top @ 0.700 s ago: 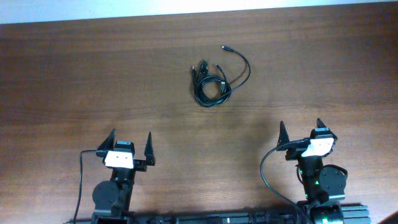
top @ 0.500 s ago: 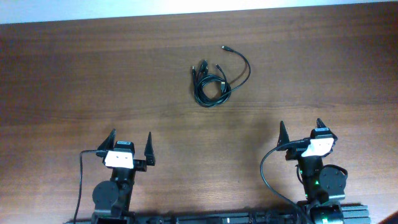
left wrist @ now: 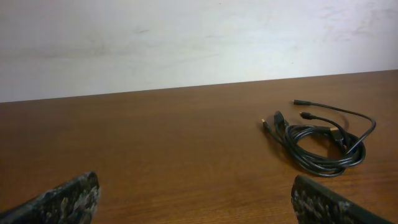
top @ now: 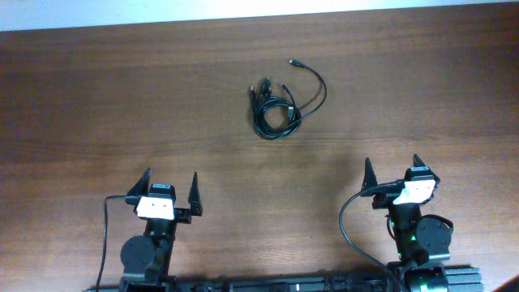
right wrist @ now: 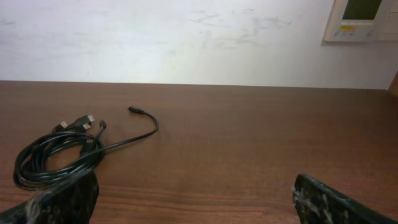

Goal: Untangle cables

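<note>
The cables [top: 280, 106] lie as one tangled bundle of thin black cords on the far middle of the wooden table, with several small plug ends sticking out and one loop reaching up to the right. They also show at the right of the left wrist view [left wrist: 323, 143] and at the left of the right wrist view [right wrist: 59, 155]. My left gripper [top: 169, 188] is open and empty near the front left, well short of the bundle. My right gripper [top: 391, 173] is open and empty near the front right.
The brown wooden table [top: 122, 105] ends at a white wall along its far edge [left wrist: 186, 43]. A small white wall panel [right wrist: 364, 18] shows at the top right of the right wrist view. Both arm bases stand at the table's front edge.
</note>
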`<act>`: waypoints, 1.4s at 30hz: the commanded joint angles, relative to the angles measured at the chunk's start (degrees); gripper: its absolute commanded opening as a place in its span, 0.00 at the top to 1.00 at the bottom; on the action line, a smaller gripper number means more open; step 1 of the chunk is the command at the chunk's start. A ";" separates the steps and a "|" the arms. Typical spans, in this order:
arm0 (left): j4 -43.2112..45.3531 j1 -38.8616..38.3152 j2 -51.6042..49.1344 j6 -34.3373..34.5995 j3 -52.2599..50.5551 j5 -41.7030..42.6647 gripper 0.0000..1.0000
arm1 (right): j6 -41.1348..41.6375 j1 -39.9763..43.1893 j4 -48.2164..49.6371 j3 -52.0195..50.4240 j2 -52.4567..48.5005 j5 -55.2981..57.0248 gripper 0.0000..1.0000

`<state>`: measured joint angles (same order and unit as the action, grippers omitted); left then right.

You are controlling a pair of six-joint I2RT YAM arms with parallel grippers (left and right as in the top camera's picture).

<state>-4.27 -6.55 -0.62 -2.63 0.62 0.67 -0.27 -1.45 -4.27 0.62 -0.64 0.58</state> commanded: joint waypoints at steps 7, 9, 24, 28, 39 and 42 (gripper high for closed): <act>-0.35 0.37 0.26 -1.09 -0.13 1.09 0.01 | -0.35 0.35 -0.31 -0.31 0.13 -0.11 0.02; -0.35 0.37 0.26 -1.11 -0.13 1.09 0.01 | -0.35 0.35 -0.31 -0.31 0.13 -0.11 0.01; -0.35 0.37 0.26 -1.09 -0.13 1.09 0.01 | -0.35 0.35 -0.31 -0.31 0.13 -0.11 0.02; -0.39 0.37 0.26 -1.14 -0.13 0.55 0.01 | -0.35 0.35 -0.31 -0.31 0.13 -0.11 0.01; -3.02 0.33 -0.81 0.46 4.48 2.73 0.01 | -0.35 0.35 -0.31 -0.31 0.13 -0.11 0.01; -4.46 0.33 -4.83 0.46 8.46 2.47 0.01 | -0.37 0.35 -0.31 -0.31 0.13 -0.11 0.01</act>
<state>-8.01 -6.55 -2.52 -2.52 4.38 2.63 -0.27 -1.48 -4.27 0.62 -0.64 0.58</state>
